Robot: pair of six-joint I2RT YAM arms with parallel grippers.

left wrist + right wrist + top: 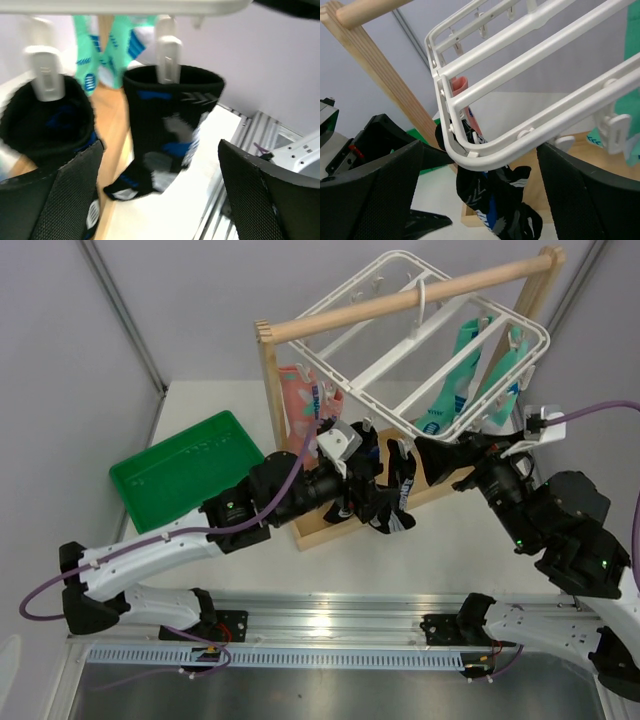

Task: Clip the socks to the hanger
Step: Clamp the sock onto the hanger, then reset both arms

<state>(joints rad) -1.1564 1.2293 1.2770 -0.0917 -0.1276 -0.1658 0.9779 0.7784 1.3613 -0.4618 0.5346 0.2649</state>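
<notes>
The white hanger [440,340] hangs from the rod of a wooden rack. Two black socks [388,502] with white and blue marks hang from its near edge. In the left wrist view each is held by a white clip [169,57]: one sock [170,130] in the middle, one [45,125] at the left. My left gripper [362,488] is open right at them, its fingers [55,200] wide apart in that view [160,150]. My right gripper [436,462] is open [480,147], its jaws either side of the hanger's near corner [470,160], black socks [495,200] below. A salmon-pink sock [300,400] hangs at the hanger's left.
Teal-green socks [470,370] hang at the hanger's right side. The wooden rack [275,410] has an upright post and a base bar behind the black socks. A green tray [185,470] lies on the table at the left. The arms' metal rail [330,625] runs along the near edge.
</notes>
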